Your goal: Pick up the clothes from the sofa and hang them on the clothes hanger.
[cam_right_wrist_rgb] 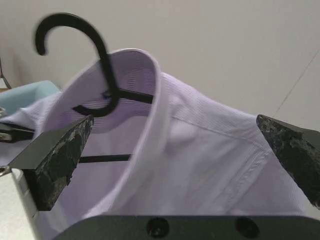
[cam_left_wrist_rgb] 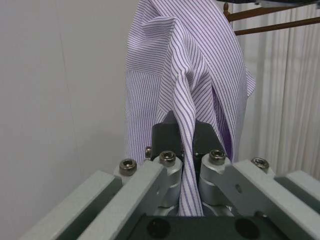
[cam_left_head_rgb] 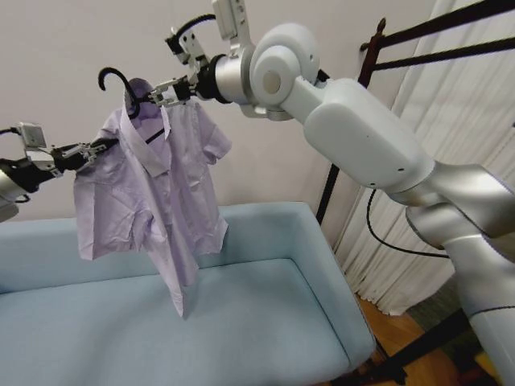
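Observation:
A lilac striped shirt [cam_left_head_rgb: 153,193] hangs in the air above the sofa, draped on a black hanger [cam_left_head_rgb: 114,78] whose hook sticks out of the collar. My left gripper [cam_left_head_rgb: 100,146] is shut on the shirt's shoulder fabric; the left wrist view shows the cloth [cam_left_wrist_rgb: 185,65] pinched in the gripper [cam_left_wrist_rgb: 187,139]. My right gripper [cam_left_head_rgb: 158,92] is at the collar, on the other side. Its fingers [cam_right_wrist_rgb: 55,162] stand wide open in the right wrist view, straddling the collar [cam_right_wrist_rgb: 150,100] and the hanger [cam_right_wrist_rgb: 102,60].
The light blue sofa [cam_left_head_rgb: 241,322] lies below the shirt. A dark wooden clothes rack [cam_left_head_rgb: 451,32] with horizontal bars stands at the right, in front of a white curtain [cam_left_head_rgb: 386,265]. A plain wall is behind.

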Robot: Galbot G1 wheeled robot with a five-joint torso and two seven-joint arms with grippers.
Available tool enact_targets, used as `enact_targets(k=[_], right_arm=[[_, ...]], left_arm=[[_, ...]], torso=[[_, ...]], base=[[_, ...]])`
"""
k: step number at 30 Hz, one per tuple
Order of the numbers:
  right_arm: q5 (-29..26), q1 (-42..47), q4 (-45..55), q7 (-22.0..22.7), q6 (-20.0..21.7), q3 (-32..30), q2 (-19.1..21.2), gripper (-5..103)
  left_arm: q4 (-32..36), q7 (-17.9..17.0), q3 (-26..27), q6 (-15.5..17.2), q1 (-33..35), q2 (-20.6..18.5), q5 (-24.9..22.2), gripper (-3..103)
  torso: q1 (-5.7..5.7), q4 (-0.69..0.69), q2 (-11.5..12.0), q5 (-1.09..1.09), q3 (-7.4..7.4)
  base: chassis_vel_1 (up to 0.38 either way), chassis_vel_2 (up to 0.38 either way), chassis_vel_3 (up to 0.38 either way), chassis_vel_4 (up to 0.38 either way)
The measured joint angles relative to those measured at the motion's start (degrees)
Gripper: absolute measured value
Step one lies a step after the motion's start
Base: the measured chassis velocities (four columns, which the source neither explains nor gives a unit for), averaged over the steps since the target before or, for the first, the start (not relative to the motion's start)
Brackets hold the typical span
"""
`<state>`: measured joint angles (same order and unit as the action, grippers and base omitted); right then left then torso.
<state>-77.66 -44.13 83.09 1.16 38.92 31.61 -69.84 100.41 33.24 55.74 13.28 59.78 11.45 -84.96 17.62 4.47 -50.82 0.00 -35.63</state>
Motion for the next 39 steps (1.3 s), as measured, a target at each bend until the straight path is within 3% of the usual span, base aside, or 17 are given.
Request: enact_targets(k=[1,4,5,7,11,13,23,29,37,39], right_arm=[[0.00,0.00,0.00,0.00,0.00,0.00,0.00,100],[8.48,-3.86,-6.47,-18.37,-0.22,3.41,1.59,100],[8.48,-3.86,-6.47,-18.37,-0.22,3.41,1.59,100],[10.82,-6.79,-9.24,-25.58,-0.54,5.60,2.45,100],[11.75,-10.41,-12.40,-31.23,-0.62,8.32,2.84,100],[14.02,-12.63,-15.22,-36.82,-1.06,10.40,2.33,100],[13.50,-15.12,-18.69,-41.57,-1.49,15.52,-1.00,100],[10.56,-16.54,-18.83,-42.89,-0.57,18.34,-2.09,86],[9.66,-17.74,-18.42,-43.64,-0.48,20.97,-2.28,83],[9.44,-18.06,-17.88,-43.98,-0.50,21.59,-1.83,76]], left_arm=[[0.00,0.00,0.00,0.00,0.00,0.00,0.00,2],[-0.87,3.11,0.13,0.17,0.00,0.09,0.77,2],[-0.87,3.11,0.13,0.17,0.00,0.09,0.77,2],[-1.33,4.87,0.32,0.30,0.00,0.31,1.24,2],[-1.78,6.86,0.46,0.53,-0.06,0.71,1.64,2],[-2.55,9.53,0.41,0.89,-0.40,1.48,2.95,2],[-5.26,18.12,0.21,0.96,-1.30,3.56,6.16,2],[-5.26,19.97,0.44,0.98,-2.08,3.87,6.19,2],[-5.03,20.88,0.49,1.00,-2.57,4.00,6.17,2],[-4.95,21.01,0.50,1.00,-2.62,4.09,6.16,2]], torso=[[0.00,0.00,0.00,0.00,0.00],[0.01,-0.01,0.00,0.00,0.00],[0.01,-0.01,0.00,0.00,0.00],[0.01,0.01,0.00,0.00,0.00],[0.00,0.01,0.00,0.01,0.00],[0.00,0.01,0.00,0.01,0.01],[0.00,-0.02,0.00,-0.02,0.00],[0.00,0.00,0.00,0.00,0.00],[0.00,0.00,0.00,-0.01,0.00],[0.00,0.00,0.00,-0.01,0.00]], base=[[0.000,0.000,0.000,0.000],[0.000,0.000,0.000,0.000],[0.000,0.000,0.000,0.000],[0.000,0.000,0.000,0.000],[0.000,0.000,0.000,0.000],[0.000,0.000,0.000,0.000],[0.000,0.000,0.000,0.000],[0.000,0.000,0.000,0.000],[0.000,0.000,0.000,0.000],[0.000,0.000,0.000,0.000]])
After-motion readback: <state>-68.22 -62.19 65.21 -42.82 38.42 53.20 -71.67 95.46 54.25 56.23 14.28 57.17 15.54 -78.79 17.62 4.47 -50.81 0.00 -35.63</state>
